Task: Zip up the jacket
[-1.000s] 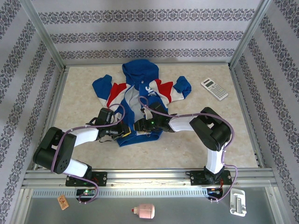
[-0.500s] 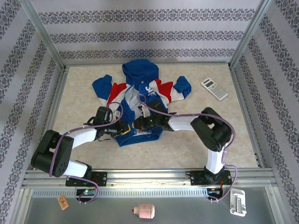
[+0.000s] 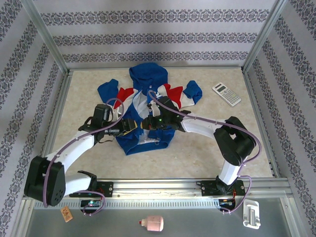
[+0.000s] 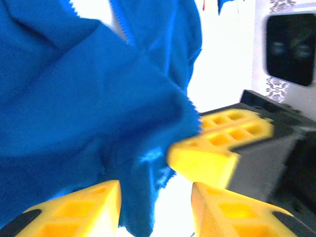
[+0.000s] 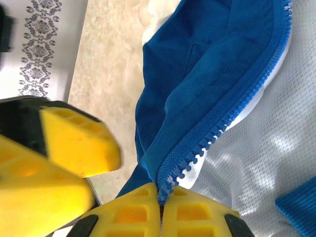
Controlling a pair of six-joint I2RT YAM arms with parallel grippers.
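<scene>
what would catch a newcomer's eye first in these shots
The royal-blue jacket with red and white panels, spread open mid-table, dominates the overhead view. The right end effector is pinched shut on the bottom end of its blue zipper, with the left end effector open beside it, blue fabric hanging between its yellow fingers. A calculator lies off to the jacket's right.

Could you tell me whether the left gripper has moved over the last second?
Yes: seen from above, the left gripper has moved away from the table's near rail, farther back over the jacket.
</scene>
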